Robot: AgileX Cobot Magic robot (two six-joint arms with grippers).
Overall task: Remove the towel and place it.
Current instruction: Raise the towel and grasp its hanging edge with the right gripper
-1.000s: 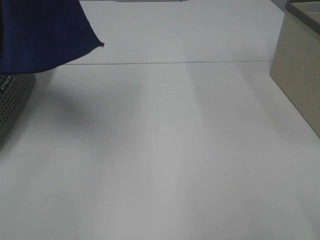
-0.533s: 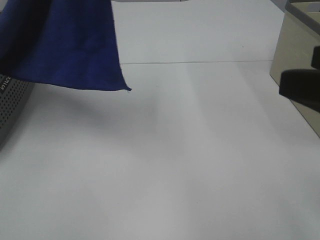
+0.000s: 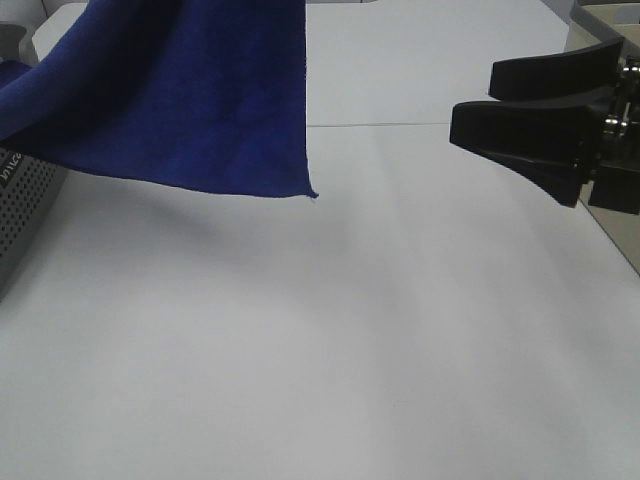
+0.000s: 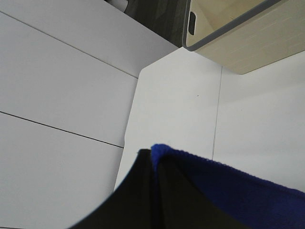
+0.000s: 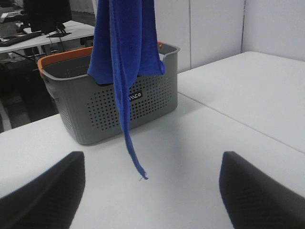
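The royal-blue towel hangs in the air at the top left of the exterior high view, its lower corner a little above the table and its left part still over the grey perforated basket. In the left wrist view my left gripper is shut on the towel's hem. My right gripper reaches in from the right, open and holding nothing, well apart from the towel. In the right wrist view the towel dangles in front of the basket, between and beyond the wide-spread fingers.
A beige box stands at the table's right edge, behind the right gripper; the left wrist view shows it too, as a beige box with a dark rim. The basket has an orange rim. A seam crosses the white table.
The towel has swung to the right and lower over the table. My right gripper has come into the exterior high view from the right, still open.
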